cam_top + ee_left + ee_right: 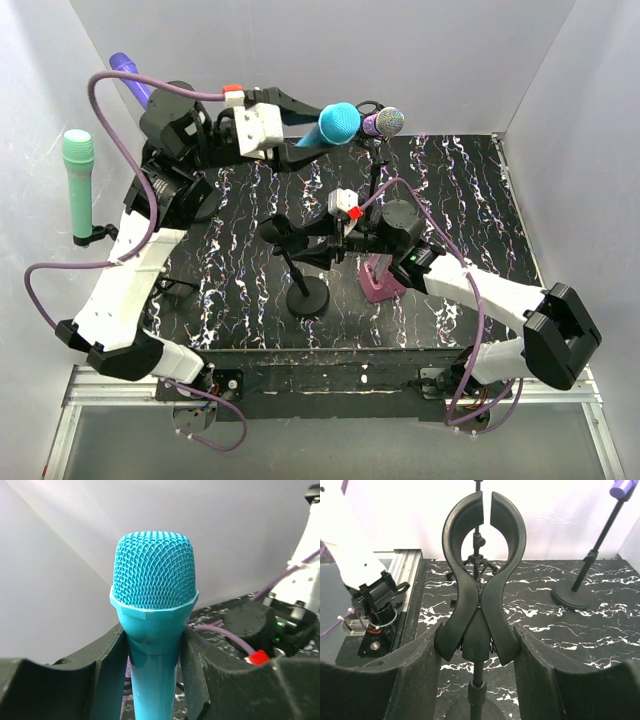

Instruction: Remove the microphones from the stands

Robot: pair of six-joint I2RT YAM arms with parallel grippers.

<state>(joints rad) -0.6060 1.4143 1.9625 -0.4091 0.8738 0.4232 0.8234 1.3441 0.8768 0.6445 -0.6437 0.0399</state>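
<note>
From the top camera, the left gripper (305, 132) is holding the teal mic (338, 124) by its body, head pointing to 3 o'clock. The mic is sitting up in the air at 12 o'clock from the stand (308, 296), well apart from it. A purple mic (385, 122) is standing just beside the teal head at 3 o'clock, and a green mic (78, 170) is standing far off at 9 o'clock. The right gripper (315, 242) is reaching toward 9 o'clock and meeting the stand's clip (275, 231) over the table (460, 200). In the left wrist view, the mic (154, 595) is pointing to 12 o'clock, with both fingers (107, 680) pressing its body below the mesh head. In the right wrist view, the clip (482, 580) is standing upright with nothing in its ring and its two tips almost meeting at 12 o'clock. The right gripper (479, 675) is about half open, its fingers (540, 675) touching the clip's lower handles on both sides.
</note>
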